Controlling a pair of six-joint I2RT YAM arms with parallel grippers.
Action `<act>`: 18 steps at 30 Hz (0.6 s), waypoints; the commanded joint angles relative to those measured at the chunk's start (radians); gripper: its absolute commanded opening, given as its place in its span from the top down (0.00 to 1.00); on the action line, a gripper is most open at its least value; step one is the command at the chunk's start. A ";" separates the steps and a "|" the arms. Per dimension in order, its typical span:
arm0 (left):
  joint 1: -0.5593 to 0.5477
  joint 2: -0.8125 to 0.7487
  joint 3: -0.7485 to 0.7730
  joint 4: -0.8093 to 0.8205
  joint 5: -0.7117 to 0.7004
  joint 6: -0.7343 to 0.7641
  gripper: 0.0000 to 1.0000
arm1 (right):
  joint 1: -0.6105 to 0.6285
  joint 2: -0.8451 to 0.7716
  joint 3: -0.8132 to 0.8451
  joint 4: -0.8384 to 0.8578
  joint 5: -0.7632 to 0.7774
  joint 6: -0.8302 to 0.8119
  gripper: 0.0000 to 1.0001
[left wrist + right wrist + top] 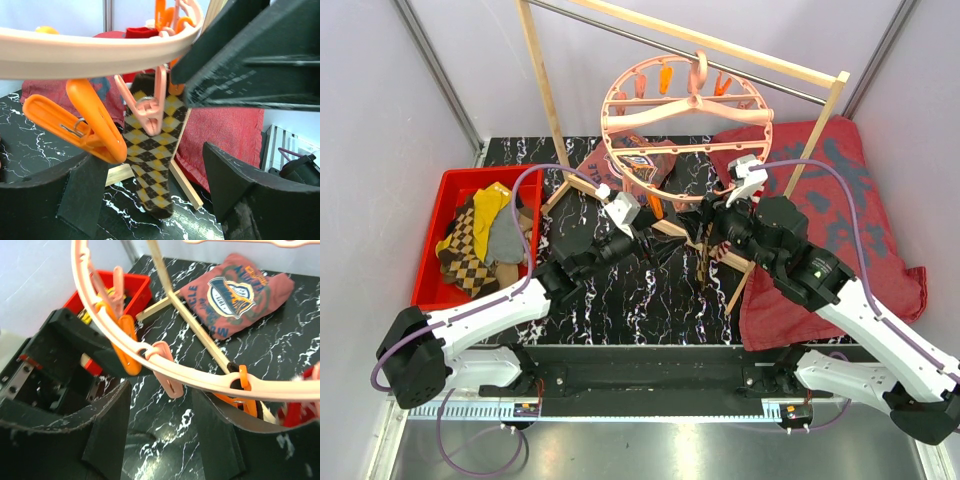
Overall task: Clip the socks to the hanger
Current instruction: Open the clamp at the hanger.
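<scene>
Left arm stretched forward and angled right, right arm forward and angled left, wrists close together mid-frame. My left gripper: jaws wide apart, fingers spread. My right gripper: same, fingers spread, pointing toward the left one.

There are two robot arms, one pink ring hanger, one wooden rack, one red bin with at least three socks, one clipped argyle sock, one dark-red cloth and one folded sweatshirt.
</scene>
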 commanded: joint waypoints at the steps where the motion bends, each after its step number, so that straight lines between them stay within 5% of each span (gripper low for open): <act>1: -0.003 0.001 0.044 0.028 0.026 0.019 0.23 | 0.005 0.006 -0.017 0.128 0.099 0.007 0.40; 18: -0.028 0.003 0.049 0.011 0.014 0.039 0.22 | 0.003 0.017 -0.081 0.236 0.208 -0.017 0.40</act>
